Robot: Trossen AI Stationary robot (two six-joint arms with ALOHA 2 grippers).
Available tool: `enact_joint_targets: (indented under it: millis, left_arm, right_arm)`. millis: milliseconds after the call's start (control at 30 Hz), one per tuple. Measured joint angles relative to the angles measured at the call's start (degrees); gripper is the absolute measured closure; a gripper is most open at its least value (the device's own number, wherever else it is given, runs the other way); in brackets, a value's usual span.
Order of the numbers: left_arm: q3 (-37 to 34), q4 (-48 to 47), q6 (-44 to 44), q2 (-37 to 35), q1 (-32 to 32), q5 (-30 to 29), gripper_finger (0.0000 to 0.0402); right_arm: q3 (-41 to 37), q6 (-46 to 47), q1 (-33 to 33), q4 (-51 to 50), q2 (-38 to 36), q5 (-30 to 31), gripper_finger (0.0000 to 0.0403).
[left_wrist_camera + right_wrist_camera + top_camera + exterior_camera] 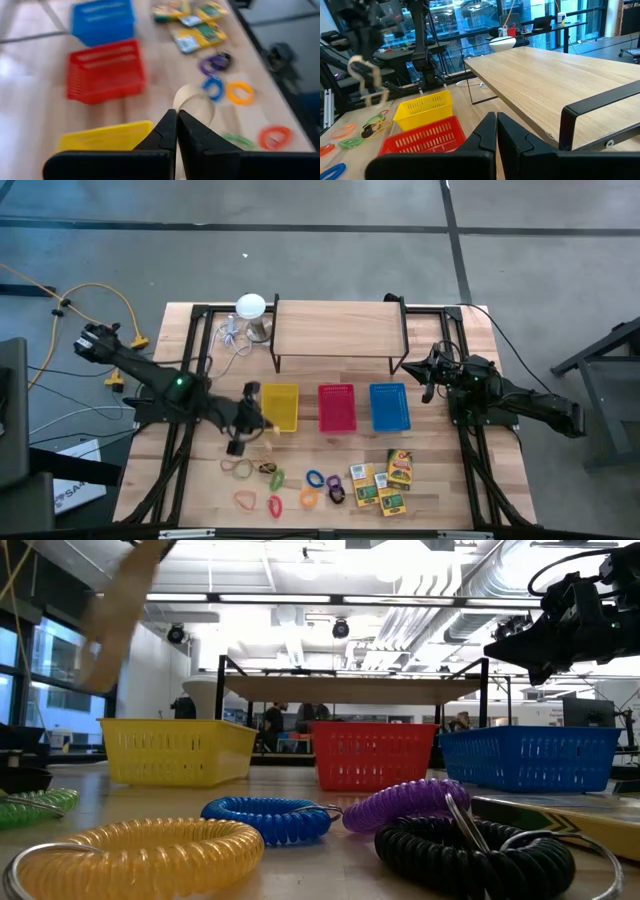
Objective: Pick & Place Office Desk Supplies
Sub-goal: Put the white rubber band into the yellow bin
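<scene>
My left gripper (pixel 255 423) hangs above the table just left of the yellow basket (pixel 280 408), shut on a wide tan rubber band (pixel 194 102), which also shows in the right wrist view (pixel 362 75). On the near part of the table lie thin rubber bands (pixel 240 468), coiled rings (pixel 316 479) and yellow-and-green card boxes (pixel 385 480). My right gripper (pixel 428 373) waits shut by the shelf's right leg, holding nothing. My left gripper pinches the tan band's upper end (pixel 181 111) between its two shut fingers, which slant down toward the table's right side. The band hangs below the fingertips as a slack loop (pixel 120 610), lifted clear of the table.
A red basket (pixel 337 407) and a blue basket (pixel 389 406) stand in a row right of the yellow one. Behind them is a wooden shelf (pixel 338 330) on black legs. A white round-topped object (pixel 250 308) with a cable sits at the far left.
</scene>
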Motion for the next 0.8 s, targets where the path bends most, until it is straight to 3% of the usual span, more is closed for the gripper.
enact_joint_targets:
  millis: [400,800]
  left_arm:
    - [0.0,3.2,6.5,-0.5,13.0,-1.7,0.0401]
    - [0.0,-0.6,6.6,2.3,15.6,-1.6,0.0401]
  right_arm:
    - [0.0,0.0,0.0,0.0,0.0,0.0,0.0401]
    - [0.0,0.0,0.0,0.0,0.0,0.0,0.0401]
